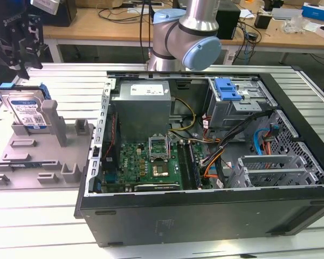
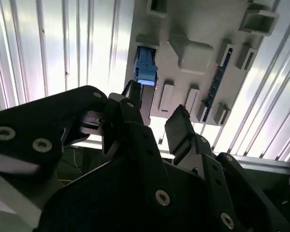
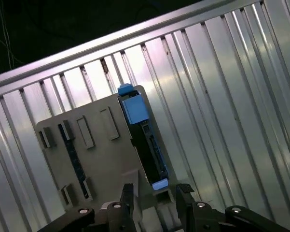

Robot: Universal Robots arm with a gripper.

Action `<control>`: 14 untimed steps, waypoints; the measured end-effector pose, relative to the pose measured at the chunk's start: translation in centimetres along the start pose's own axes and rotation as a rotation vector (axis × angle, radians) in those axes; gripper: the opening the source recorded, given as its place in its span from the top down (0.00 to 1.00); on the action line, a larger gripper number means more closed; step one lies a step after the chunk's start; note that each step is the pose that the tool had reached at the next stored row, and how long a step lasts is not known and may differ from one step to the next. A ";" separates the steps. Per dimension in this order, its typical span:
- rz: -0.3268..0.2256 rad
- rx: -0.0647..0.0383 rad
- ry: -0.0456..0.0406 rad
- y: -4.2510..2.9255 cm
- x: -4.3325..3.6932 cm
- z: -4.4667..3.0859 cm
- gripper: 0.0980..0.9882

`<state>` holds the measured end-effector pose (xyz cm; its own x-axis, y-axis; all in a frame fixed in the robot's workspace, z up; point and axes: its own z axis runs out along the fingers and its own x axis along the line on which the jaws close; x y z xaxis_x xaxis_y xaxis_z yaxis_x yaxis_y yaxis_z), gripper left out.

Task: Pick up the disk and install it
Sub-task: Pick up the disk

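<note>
Closest to the exterior camera is the black wall of the open computer case, which fills the middle and right of that frame. Inside it are a green motherboard, a grey power supply towards the top and a blue latch at the upper right. The arm rises behind the case at the top centre.

At the left of the frame a grey fixture plate lies on the ribbed metal worktop, outside the case. The disk stands on edge in a slot of this plate at the upper left, its label facing the camera and its blue bracket framing it.

The black fingers hang just above the disk's top edge. In both wrist views the fingers are spread apart with nothing between them. The disk appears edge-on beyond them, seated in the fixture plate and not touched by either one.
</note>
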<state>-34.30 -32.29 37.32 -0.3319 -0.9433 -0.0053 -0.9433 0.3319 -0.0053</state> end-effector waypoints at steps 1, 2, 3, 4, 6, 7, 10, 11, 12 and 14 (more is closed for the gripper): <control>-0.012 0.003 -0.0001 0.00 0.00 0.01 0.57; -0.025 0.005 0.0001 -0.01 0.00 0.02 0.57; -0.039 0.005 0.0008 0.00 0.00 0.03 0.57; -0.070 0.007 0.0026 0.00 0.00 0.04 0.57; -0.110 0.009 0.0052 0.01 0.00 0.05 0.57; -0.130 0.009 0.0065 0.00 0.00 0.06 0.57; -0.205 0.012 0.0116 0.00 0.00 0.08 0.57; -0.220 0.013 0.0127 0.00 0.00 0.09 0.57; -0.239 0.014 0.0145 0.00 0.00 0.10 0.57; -0.274 0.015 0.0183 0.02 -0.03 0.11 0.57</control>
<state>-34.31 -32.25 37.21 -0.0645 -0.9978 0.0165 -0.9978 0.0642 -0.0188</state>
